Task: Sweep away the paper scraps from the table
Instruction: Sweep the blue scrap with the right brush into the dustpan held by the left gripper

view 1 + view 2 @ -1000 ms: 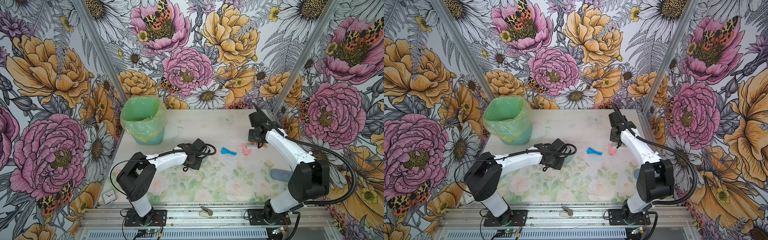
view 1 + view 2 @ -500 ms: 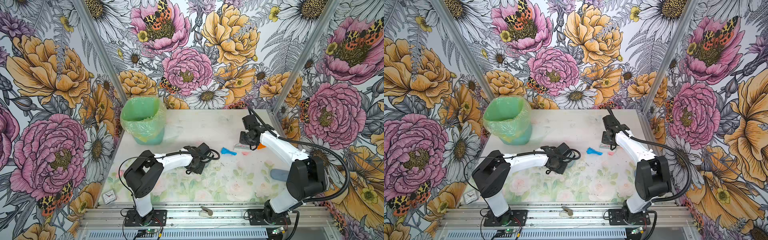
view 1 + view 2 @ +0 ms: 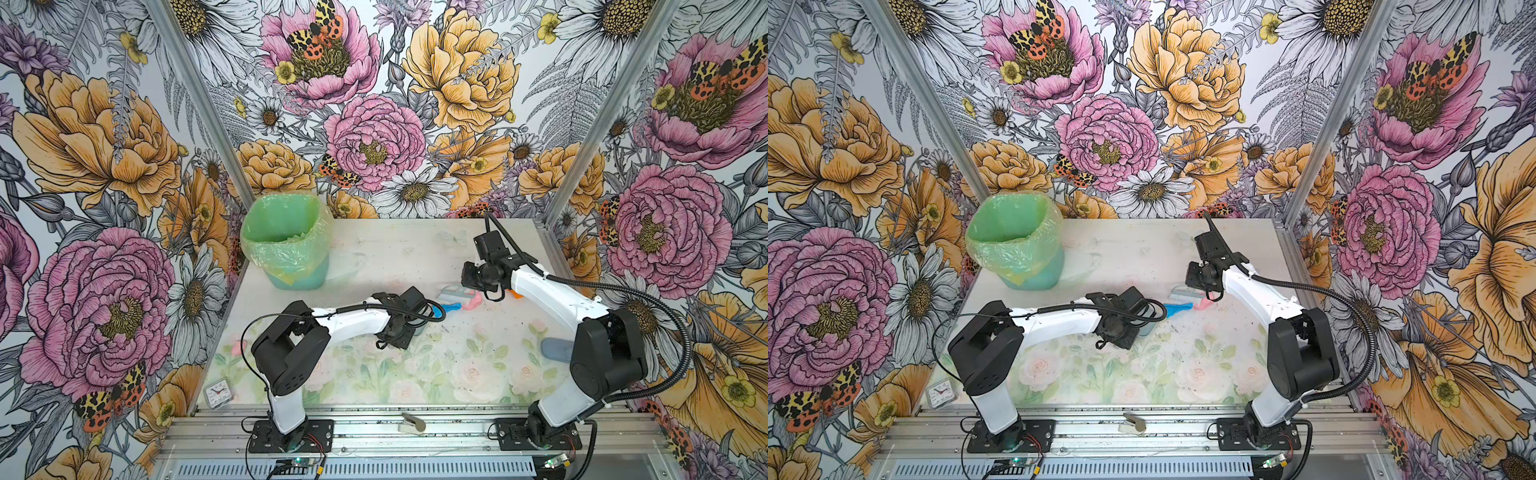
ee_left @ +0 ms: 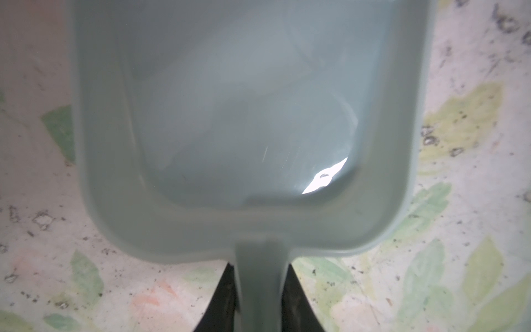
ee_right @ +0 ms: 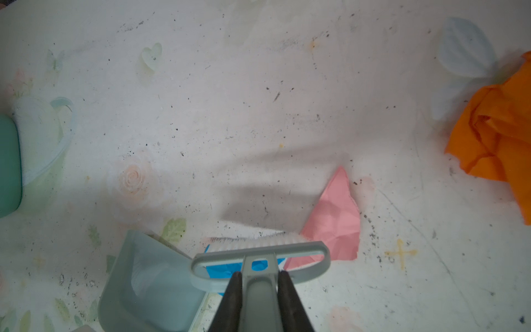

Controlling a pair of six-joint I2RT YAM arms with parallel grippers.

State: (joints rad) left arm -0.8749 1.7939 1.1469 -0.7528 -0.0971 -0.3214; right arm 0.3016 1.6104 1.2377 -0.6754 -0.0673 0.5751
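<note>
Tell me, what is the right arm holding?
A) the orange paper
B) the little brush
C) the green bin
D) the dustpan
B: in the right wrist view, the right gripper has its jaws shut on the handle of the grey brush, beside the pink scrap.

The table (image 5: 258,86) is showing faint roses and leaves; scraps (image 5: 336,221) are showing pink, blue, orange; dustpan (image 4: 244,224) and brush (image 5: 260,296) are looking grey-blue.

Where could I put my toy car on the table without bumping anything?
Bare table at the back, between the green bin and the right arm. Also the rosy front, between it and the left arm. The middle is crowded: dustpan, brush, blue scrap, pink scrap.
</note>
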